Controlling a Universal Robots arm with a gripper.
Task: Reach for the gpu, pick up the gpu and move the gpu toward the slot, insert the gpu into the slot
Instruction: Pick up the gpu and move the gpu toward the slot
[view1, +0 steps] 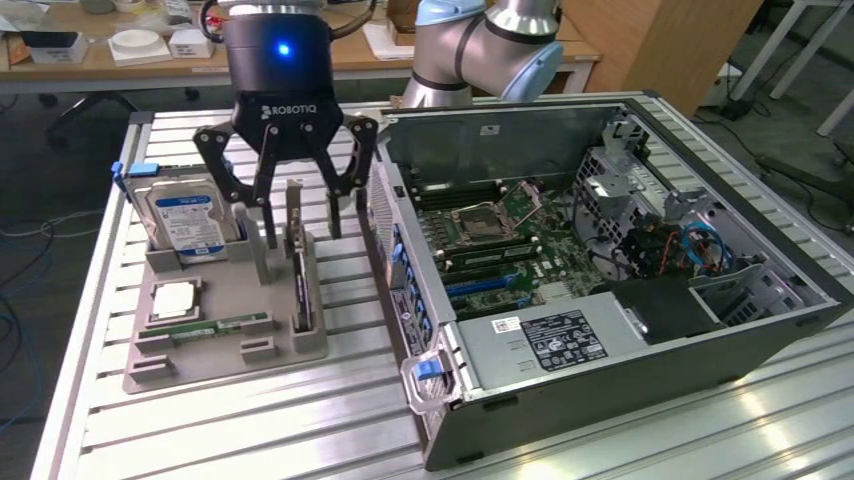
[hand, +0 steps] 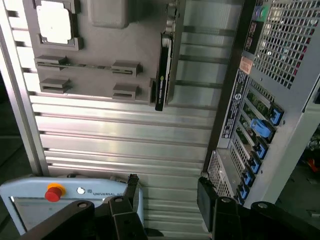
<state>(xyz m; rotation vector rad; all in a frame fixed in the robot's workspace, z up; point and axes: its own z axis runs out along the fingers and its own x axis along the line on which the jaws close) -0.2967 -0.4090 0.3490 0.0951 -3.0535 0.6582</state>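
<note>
While poised above one end of the grey plastic parts tray (view1: 254, 305), gripped nothing. Showed the black two-finger gripper (view1: 294, 230) with fingers (hand: 132, 186) spread wide and empty, tips just over the tray's upright posts.

Found the thin, dark, flat gpu card (view1: 302, 288) standing on edge in a narrow groove along the side of the tray nearest the open dark computer case (view1: 641, 340), apart from the fingers and untouched. Noted a silver hard drive with a blue-white label (view1: 187, 222) upright at the tray's end beneath the gripper, and a square silver processor (view1: 175, 298) lying flat near the tray's middle. Noted the ribbed aluminium tabletop (view1: 267, 430) under the tray. Placed the long blue plastic slot (view1: 478, 287) on the green motherboard (view1: 534, 235) well beyond the tray, inside the case; could not say for certain which connector there was meant.

Judged the card light and stiff but fragile: bare board, fine parts, nothing that would take a hard squeeze. Could not make out fan or bracket edge-on. Judged the upper edge, standing free above the tray's groove, the place to pinch: across the thin dimension, near the middle of the length, clear of the contact edge. Expected tilting from any hold taken far off centre.
</note>
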